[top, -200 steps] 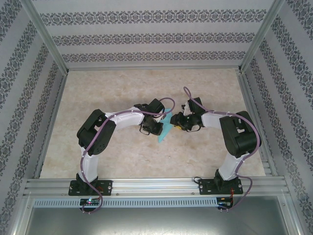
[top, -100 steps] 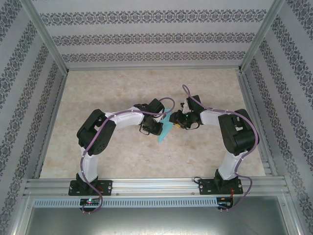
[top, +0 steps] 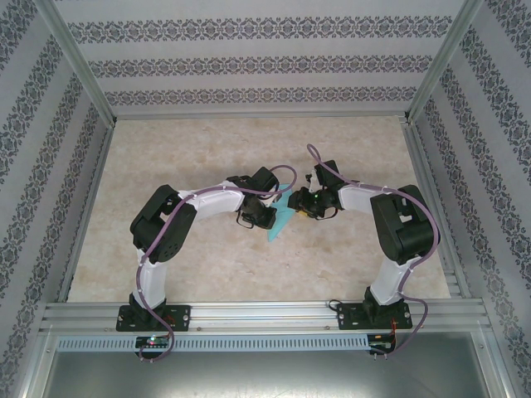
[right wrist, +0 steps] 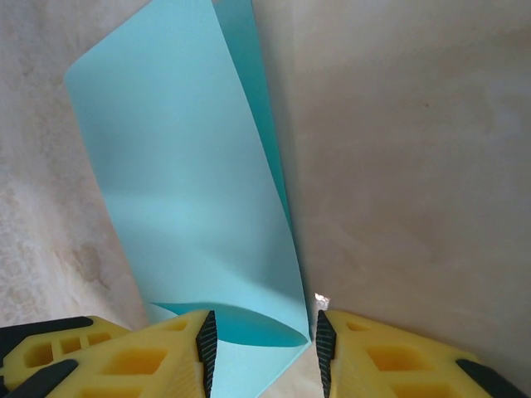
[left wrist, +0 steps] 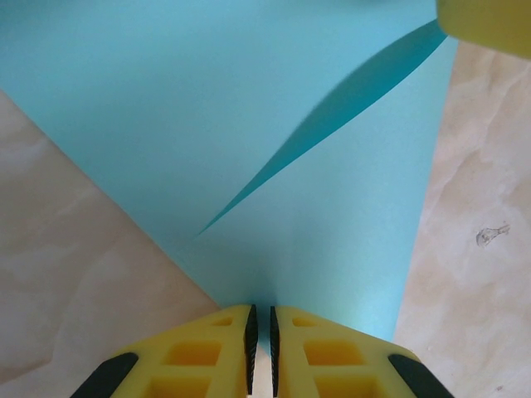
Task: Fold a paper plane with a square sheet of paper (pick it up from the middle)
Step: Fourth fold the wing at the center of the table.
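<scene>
Square sheet of paper (top: 280,224): turquoise, partly folded, lying on the table (top: 207,149) near its centre, between the two grippers. Left gripper (top: 264,215): in the left wrist view (left wrist: 261,319) its jaws are pressed almost together, over the near edge of the sheet (left wrist: 249,149), which fans out ahead with one long raised crease. Right gripper (top: 297,203): in the right wrist view (right wrist: 263,327) its jaws stand apart, with a curled fold of the sheet (right wrist: 191,182) lying between the pads. Whether those pads press on the fold cannot be told
</scene>
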